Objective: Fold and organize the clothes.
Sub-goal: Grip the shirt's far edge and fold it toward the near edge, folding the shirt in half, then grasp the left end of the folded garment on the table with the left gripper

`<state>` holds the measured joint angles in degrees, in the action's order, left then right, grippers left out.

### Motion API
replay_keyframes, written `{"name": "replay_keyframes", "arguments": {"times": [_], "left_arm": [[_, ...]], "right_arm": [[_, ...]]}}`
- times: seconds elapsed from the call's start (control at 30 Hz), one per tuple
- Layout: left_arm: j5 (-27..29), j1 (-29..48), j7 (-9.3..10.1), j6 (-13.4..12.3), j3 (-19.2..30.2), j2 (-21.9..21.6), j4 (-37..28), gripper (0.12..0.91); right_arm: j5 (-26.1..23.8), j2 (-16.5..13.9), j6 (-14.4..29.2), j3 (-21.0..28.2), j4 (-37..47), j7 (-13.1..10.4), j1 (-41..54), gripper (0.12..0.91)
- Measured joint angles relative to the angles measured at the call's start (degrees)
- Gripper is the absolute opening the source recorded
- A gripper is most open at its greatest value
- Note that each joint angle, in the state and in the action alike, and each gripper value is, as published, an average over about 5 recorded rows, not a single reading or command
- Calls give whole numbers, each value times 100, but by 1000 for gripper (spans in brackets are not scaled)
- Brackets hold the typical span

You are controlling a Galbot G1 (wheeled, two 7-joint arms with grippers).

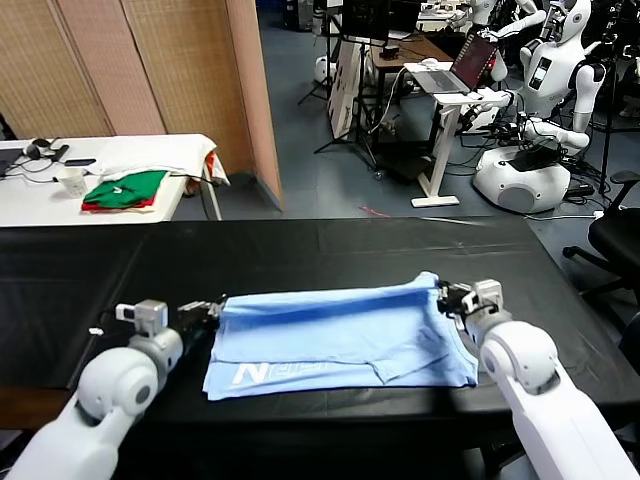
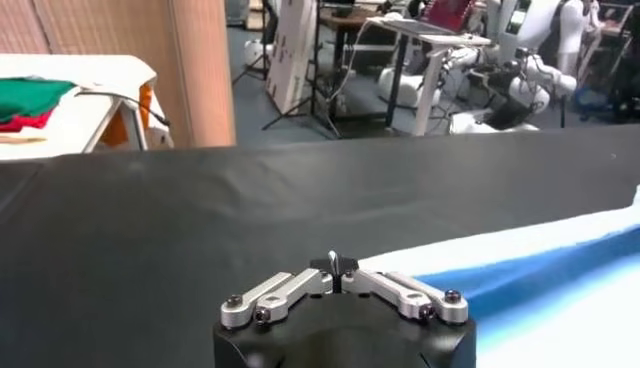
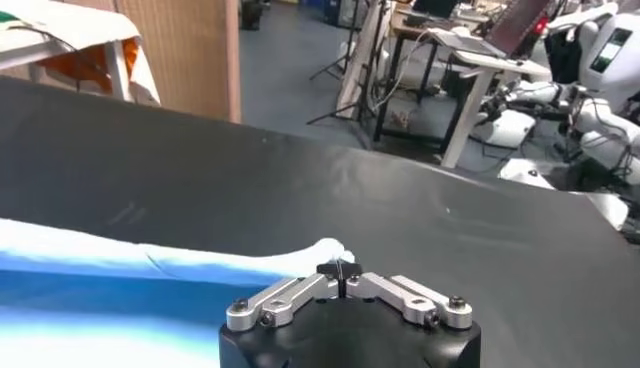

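The clothes are one pale sky-blue T-shirt [image 1: 330, 335], lying partly folded on the black table [image 1: 300, 250], with white lettering [image 1: 270, 373] showing near its front left corner. My left gripper [image 1: 213, 310] is shut on the shirt's far left corner; the left wrist view shows a sliver of cloth pinched at the left gripper [image 2: 335, 263], with the T-shirt [image 2: 560, 270] stretching away from it. At the far right corner, my right gripper [image 1: 443, 297] pinches the fabric. In the right wrist view the cloth bunches at the right gripper [image 3: 340, 270], and the T-shirt [image 3: 100, 270] runs off sideways.
A white side table [image 1: 60, 200] at the back left holds green and red folded garments [image 1: 125, 190]. Wooden screens [image 1: 160, 70] stand behind it. Beyond the black table are a laptop stand [image 1: 450, 110], other robots [image 1: 540, 140] and an office chair [image 1: 615, 240] at right.
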<state>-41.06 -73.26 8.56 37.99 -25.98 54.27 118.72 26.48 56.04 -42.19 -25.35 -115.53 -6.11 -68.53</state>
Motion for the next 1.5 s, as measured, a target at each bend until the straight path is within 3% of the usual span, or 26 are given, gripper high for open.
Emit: {"name": "replay_keyframes", "arguments": {"times": [0.57,0.67,0.77,0.87,0.97,1.1,1.17,1.27,1.5], "left_arm": [[712,-1036,-182,-97,-306,363,289,150],[811,-1077,-233,-105,-305,399,265,150],[865,-1135,-276,-101,-328,432,300,162],[869,-1189,-262,-64,-380,486,385,272],[817,-1176,-232,7,-438,541,509,460],[580,-1023,-152,-32,-473,569,594,706],[317,-879,-44,-110,-469,596,550,818],[-32,-600,90,-196,-426,670,378,894],[-175,-64,163,-232,-229,856,-203,907]], "right_arm": [[-117,93,0,-166,-120,238,-746,145],[-61,133,0,-250,-204,267,-827,232],[41,191,0,-399,-319,286,-936,413],[219,246,-1,-626,-481,332,-1045,602],[386,302,-1,-853,-596,313,-1042,768],[487,433,-1,-929,-458,26,-772,880],[497,508,1,-876,-290,-120,-562,896],[429,620,31,-720,26,-226,-218,906],[209,817,174,-406,770,-209,401,907]]}}
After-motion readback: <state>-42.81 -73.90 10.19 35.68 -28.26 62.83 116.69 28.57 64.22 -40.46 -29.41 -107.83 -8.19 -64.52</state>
